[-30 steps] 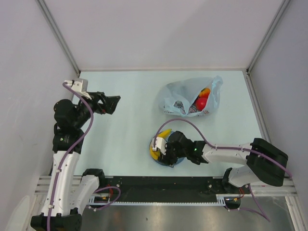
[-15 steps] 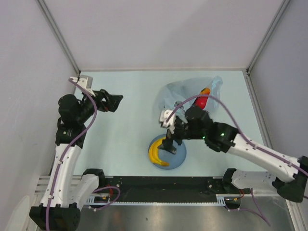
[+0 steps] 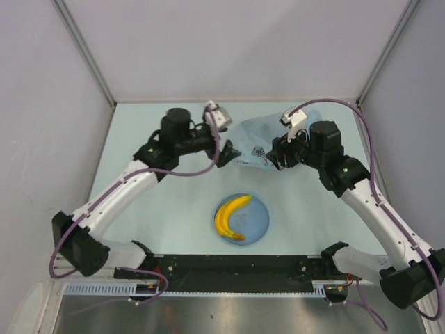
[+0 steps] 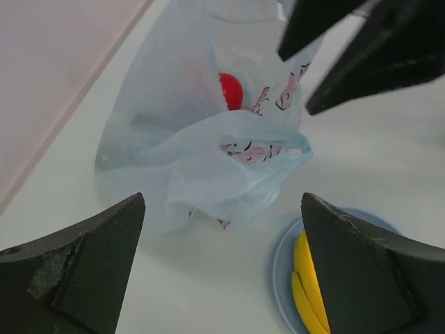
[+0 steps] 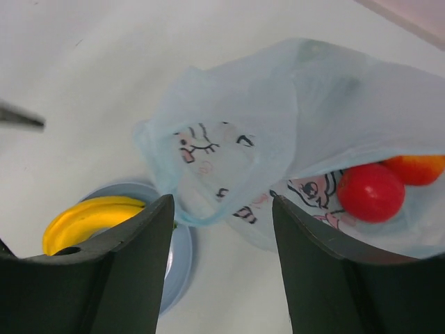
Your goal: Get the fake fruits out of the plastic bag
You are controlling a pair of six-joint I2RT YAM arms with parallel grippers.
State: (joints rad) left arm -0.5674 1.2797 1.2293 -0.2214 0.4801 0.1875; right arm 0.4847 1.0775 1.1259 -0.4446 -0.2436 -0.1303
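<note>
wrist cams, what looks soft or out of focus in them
Left wrist: the other gripper's fingers are soft dark shapes, the bag reasonably sharp. Right wrist: fingers slightly blurred at the edges, the red fruit and bag print crisp.

- The plastic bag, thin, light blue and printed with cartoon faces, lies crumpled with its mouth gaping.
- A round red fruit and an orange-red one sit inside it, side by side.
- The curved yellow banana lies outside the bag on the blue plate.
</note>
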